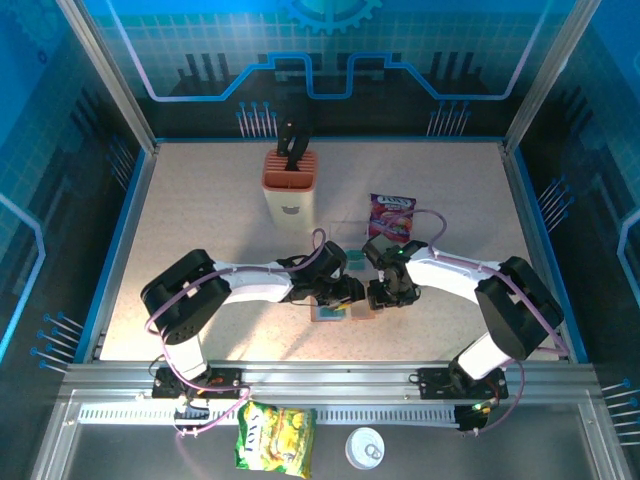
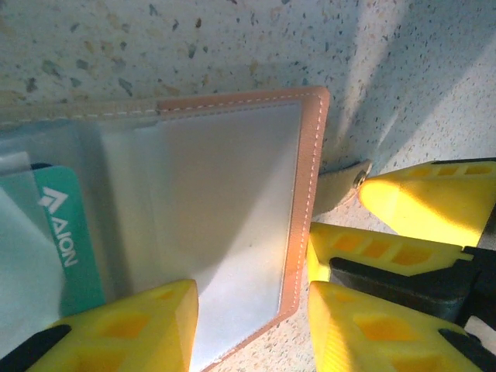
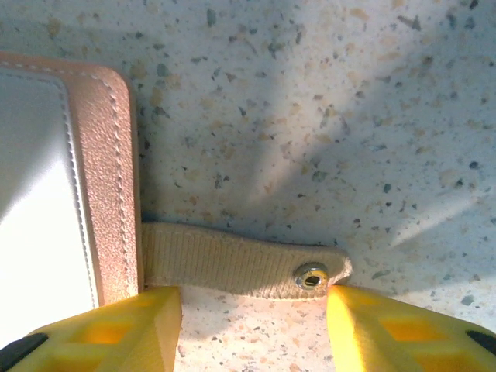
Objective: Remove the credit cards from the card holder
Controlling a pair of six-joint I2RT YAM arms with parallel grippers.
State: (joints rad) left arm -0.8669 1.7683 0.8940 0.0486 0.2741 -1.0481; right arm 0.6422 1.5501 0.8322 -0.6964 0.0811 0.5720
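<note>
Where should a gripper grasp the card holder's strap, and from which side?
Likely the free end by its snap, from above, pinching across the width: the strap lies flat on the table, jutting from the edge of the card holder.

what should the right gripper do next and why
Probably close the right gripper on the strap tab, which lies flat between its open jaws, to hold the card holder so the teal card tucked in its pocket can be taken out. The left gripper straddles the holder's edge, seemingly steadying it.
</note>
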